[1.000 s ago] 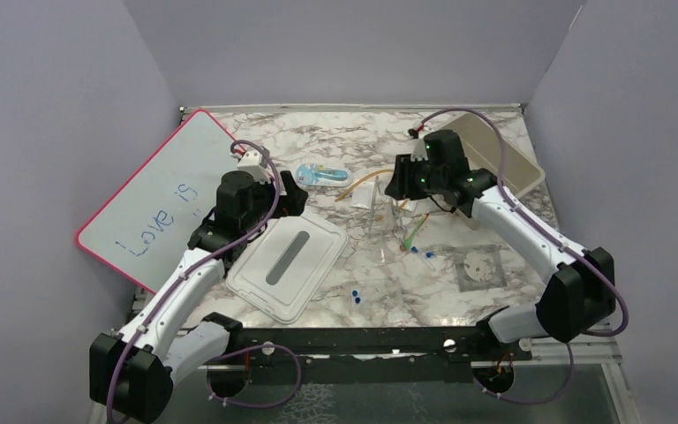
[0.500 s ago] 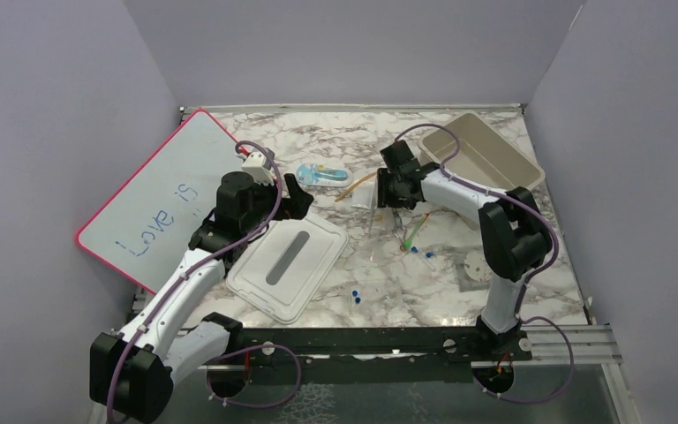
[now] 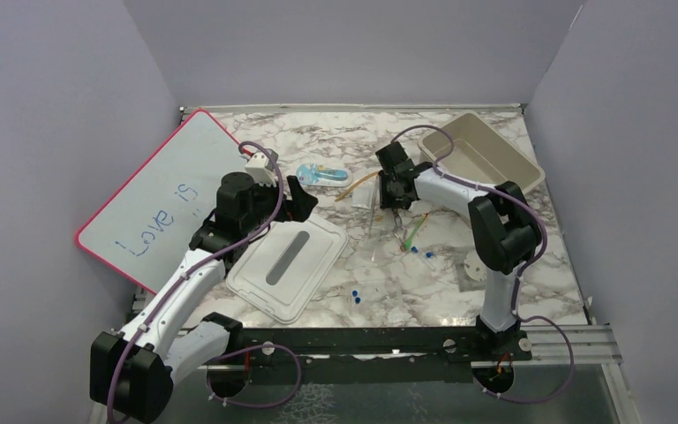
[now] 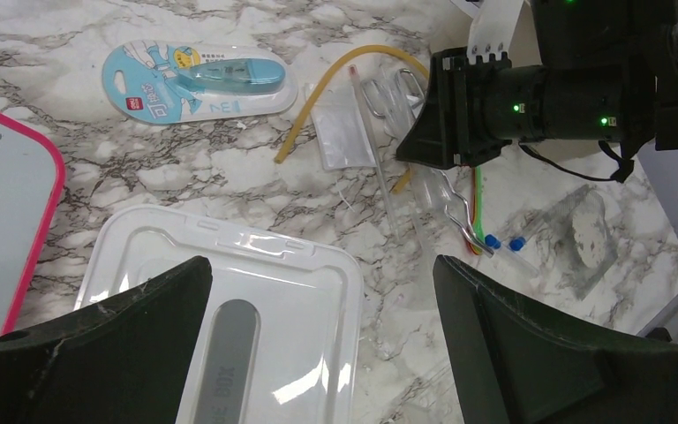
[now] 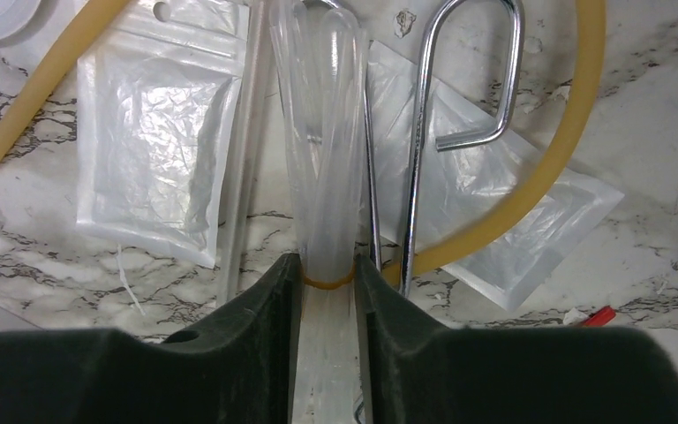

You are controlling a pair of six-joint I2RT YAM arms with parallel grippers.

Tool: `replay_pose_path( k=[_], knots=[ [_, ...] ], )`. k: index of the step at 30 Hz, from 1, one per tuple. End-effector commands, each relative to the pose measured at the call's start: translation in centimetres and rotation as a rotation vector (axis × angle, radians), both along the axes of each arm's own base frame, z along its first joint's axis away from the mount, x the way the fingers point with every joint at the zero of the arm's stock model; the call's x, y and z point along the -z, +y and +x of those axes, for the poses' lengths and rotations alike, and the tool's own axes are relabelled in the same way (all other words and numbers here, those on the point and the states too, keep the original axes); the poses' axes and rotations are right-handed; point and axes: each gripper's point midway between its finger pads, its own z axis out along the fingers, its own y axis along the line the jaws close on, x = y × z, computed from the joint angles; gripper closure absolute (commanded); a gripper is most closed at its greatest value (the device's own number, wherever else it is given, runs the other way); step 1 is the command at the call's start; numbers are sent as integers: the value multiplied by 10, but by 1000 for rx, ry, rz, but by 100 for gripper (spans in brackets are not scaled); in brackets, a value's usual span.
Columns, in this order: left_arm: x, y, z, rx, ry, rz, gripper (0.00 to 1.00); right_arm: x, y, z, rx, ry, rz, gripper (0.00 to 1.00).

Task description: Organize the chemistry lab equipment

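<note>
Bags 2 | amber tubing 1 | forceps 1 | tube bundle 1

A banded bundle of clear tubes lies flat, with metal forceps just beside it. Amber tubing curves over clear bags. A thin green stick lies nearby.

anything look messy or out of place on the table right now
Yes. The amber tubing, clear bags and the clear tube bundle between the right fingers lie in one overlapping heap mid-table, while the beige bin looks empty and a white lid lies apart. The whiteboard sits askew at the left edge.
</note>
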Motion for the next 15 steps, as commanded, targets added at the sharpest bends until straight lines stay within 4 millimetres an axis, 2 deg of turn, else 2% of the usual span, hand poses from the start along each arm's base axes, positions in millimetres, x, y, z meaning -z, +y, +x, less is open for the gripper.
replay_pose_path(
  k=[1,4,8,15],
  knots=[
    [-4,-5,-1,31,-29,-11,1,-3,0,9,-9,-25,-43,72],
    [-5,-5,-1,30,-29,-11,1,-21,2,12,-23,-66,-35,77],
    [-6,-4,-1,30,-33,-11,1,-55,4,15,-37,-127,-6,77],
    [-8,-4,-2,26,-39,-13,1,-126,5,20,-92,-268,36,77]
  ],
)
